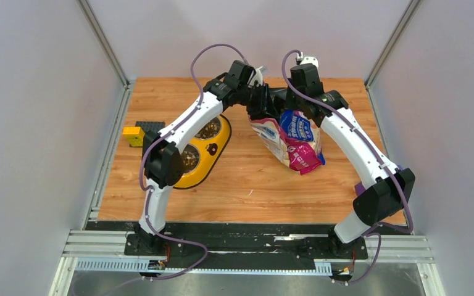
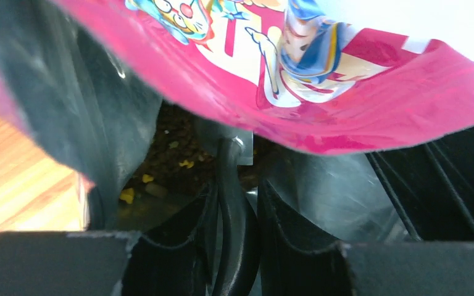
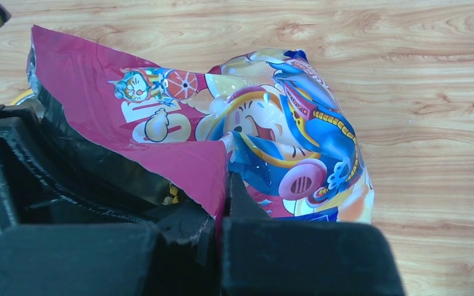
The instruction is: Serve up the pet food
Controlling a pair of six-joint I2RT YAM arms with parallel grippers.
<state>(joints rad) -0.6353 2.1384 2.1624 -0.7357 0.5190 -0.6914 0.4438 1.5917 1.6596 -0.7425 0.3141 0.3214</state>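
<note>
On wooden table (image 1: 247, 197), centre-right: glossy pink-and-blue cat-food bag (image 1: 290, 139), mouth toward far side. R fingers (image 3: 296, 259) clenched on pink bag edge, holding mouth open. L fingers (image 2: 62, 265) inside mouth, grasping dark-grey scoop handle (image 2: 229, 203); brown kibble pellets (image 2: 173, 154) beyond it. Left of bag: yellow 2-bowl feeder (image 1: 224, 143). Risks: thin film slips from R pinch, mouth collapses on scoop; tilted lift spills kibble en route.

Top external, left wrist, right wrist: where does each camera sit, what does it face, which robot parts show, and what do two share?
Top external: above, behind the bases, facing down on the table; both arms show.
Left wrist: faces into the bag at kibble; left tool grips a scoop.
Right wrist: faces bag and table; right tool pinches its rim.
Shared: the bag.
</note>
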